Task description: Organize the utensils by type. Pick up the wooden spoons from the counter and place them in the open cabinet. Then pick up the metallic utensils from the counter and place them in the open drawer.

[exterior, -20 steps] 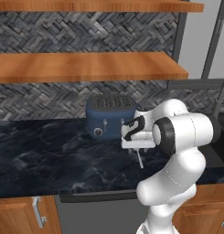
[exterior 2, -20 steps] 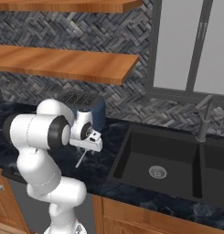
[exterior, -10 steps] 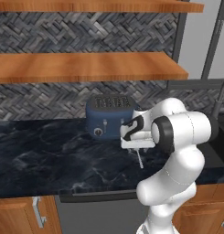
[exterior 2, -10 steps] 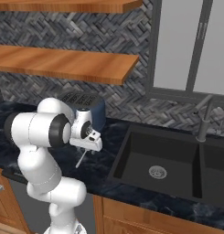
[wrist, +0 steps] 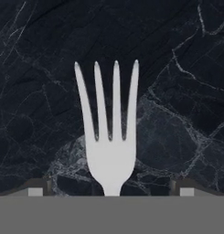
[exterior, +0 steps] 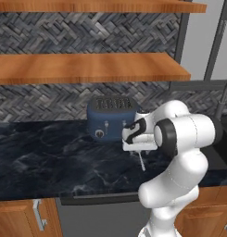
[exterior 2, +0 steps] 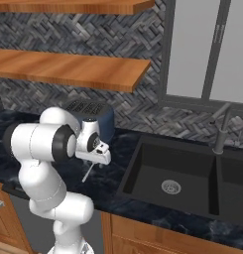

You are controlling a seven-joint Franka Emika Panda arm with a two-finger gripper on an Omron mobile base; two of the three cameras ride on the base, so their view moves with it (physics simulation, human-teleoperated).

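Observation:
A silver metallic utensil, a four-tined fork, lies on the black marbled counter with its tines pointing away from the hand. My gripper hangs low over it, open wide. The two fingertips stand well apart on either side of the fork's neck, without touching it. From the base, the fork pokes out as a thin pale sliver just under the gripper, in front of the toaster. The wooden spoons, the open cabinet and the open drawer are out of view.
A blue toaster stands against the back wall right behind the hand. A black sink with a faucet lies to the right. A wooden shelf overhangs the counter. Low cabinets sit below.

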